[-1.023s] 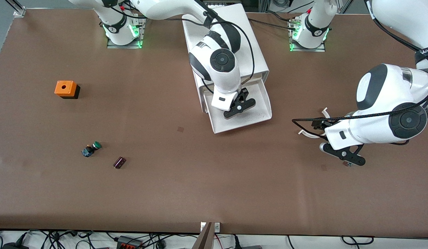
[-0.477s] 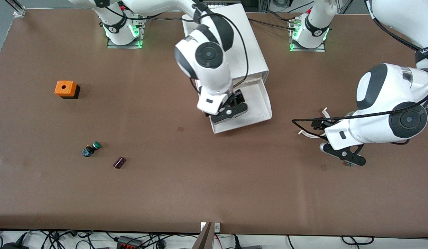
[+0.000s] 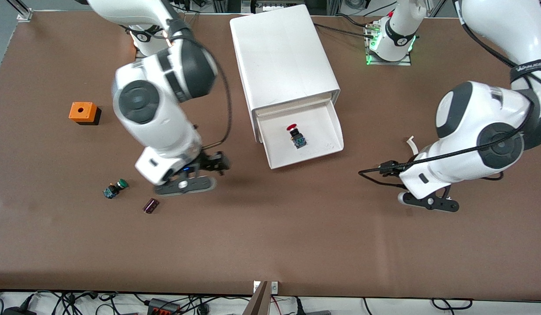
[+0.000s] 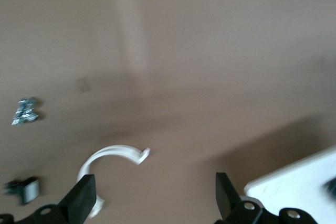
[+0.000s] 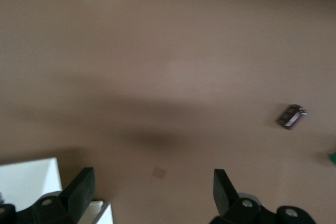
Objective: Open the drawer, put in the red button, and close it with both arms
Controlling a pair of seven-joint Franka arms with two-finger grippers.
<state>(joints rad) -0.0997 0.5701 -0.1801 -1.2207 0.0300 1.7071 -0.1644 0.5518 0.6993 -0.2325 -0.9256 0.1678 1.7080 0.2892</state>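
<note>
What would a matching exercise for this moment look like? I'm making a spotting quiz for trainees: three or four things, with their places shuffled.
Things:
1. red button
2. green button
3. orange box
4. right hand

Places:
A. over bare table beside the dark purple part
B. in the open drawer
C. on the table, farther from the right arm's end than the green button
D. on the table, nearer the front camera than the orange box

Pairs: 1-B, 2-D, 3-C, 4-A

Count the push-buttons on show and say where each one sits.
2. The red button lies in the open drawer. The green button lies on the table toward the right arm's end, nearer the camera.
</note>
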